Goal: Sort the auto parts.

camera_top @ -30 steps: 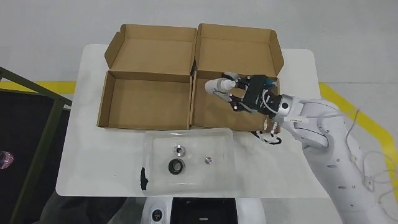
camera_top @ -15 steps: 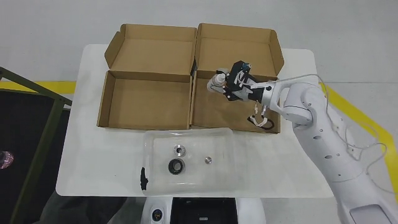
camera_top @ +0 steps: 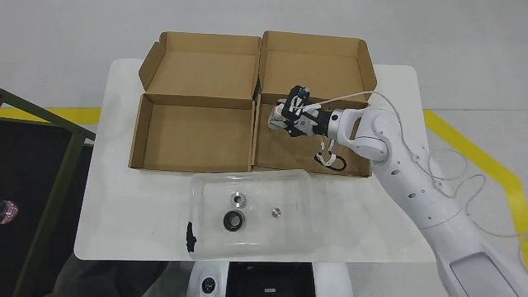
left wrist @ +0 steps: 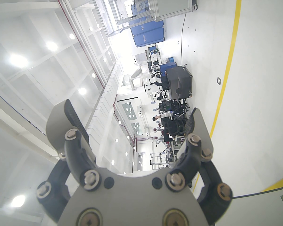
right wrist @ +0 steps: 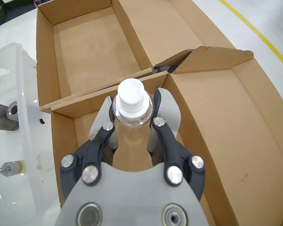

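Right claw [right wrist: 133,110]: it is pinching the part from both sides. Its two fingers press on the part's round clear body.
Part [right wrist: 131,92]: it is small, with a clear body and a white top. The white top pokes out past the claw tips.
Where the part is: it is held over the right box [camera_top: 285,155], near the far end. It is close to the wall next to the left box [camera_top: 194,136]. I cannot tell if it touches the box floor.
Right box: it is brown cardboard. Its lid is flipped open and lies flat behind it.
Left box: it is the same kind of brown box, and its lid is open too. It stands just beside the right box, side wall against side wall.
Bin [camera_top: 293,233]: it is clear plastic. It sits in front of the two boxes, on the robot's side.
In the bin: a silver ring [camera_top: 238,198], a black ring [camera_top: 235,220] and a small bolt [camera_top: 276,211] lie near each other but apart.
Worktop [camera_top: 396,82]: it is white. The boxes and the bin stand on it.
Left claw [left wrist: 132,116]: its fingers are spread wide. It points roughly level across the room.
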Robot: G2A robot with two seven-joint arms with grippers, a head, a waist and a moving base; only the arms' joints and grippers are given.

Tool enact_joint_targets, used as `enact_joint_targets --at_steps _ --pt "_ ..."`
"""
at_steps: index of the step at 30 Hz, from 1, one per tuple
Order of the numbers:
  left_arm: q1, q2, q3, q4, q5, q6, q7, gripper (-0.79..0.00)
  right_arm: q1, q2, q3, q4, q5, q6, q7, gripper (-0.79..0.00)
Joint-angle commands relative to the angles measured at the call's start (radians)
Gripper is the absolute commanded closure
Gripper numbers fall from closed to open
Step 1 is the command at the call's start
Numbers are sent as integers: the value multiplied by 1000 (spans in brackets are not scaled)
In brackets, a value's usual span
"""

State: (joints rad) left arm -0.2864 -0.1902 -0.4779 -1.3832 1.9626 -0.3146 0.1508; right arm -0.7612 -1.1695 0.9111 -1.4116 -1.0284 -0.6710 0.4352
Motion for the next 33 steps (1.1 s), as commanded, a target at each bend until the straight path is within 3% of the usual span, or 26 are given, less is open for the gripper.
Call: enact_joint_targets --at_steps 1,4,6,7,12,16,20,24,33 --pt "0 0 0 0 0 0 0 -785 10 -5 -14 15 -5 9 4 0" --pt "0 0 0 0 0 0 0 -785 28 -15 -36 43 -15 20 1 -3" --pt "0 0 0 0 0 0 0 -785 38 -21 -48 63 -17 22 -7 -105" --pt "0 0 0 0 0 0 0 -785 41 -23 -54 74 -16 24 -11 -191" --pt "0 0 0 0 0 0 0 -785 56 -35 -74 113 -18 22 -26 -206" --pt "0 0 0 0 0 0 0 -785 62 -39 -80 123 -29 18 -31 -329" --pt "0 0 0 0 0 0 0 -785 59 -38 -71 115 -37 9 -35 -391" --pt "0 0 0 0 0 0 0 -785 46 -29 -40 74 -46 -9 -40 -563" --pt "0 0 0 0 0 0 0 -785 -32 10 83 -105 -52 -58 -20 -591"
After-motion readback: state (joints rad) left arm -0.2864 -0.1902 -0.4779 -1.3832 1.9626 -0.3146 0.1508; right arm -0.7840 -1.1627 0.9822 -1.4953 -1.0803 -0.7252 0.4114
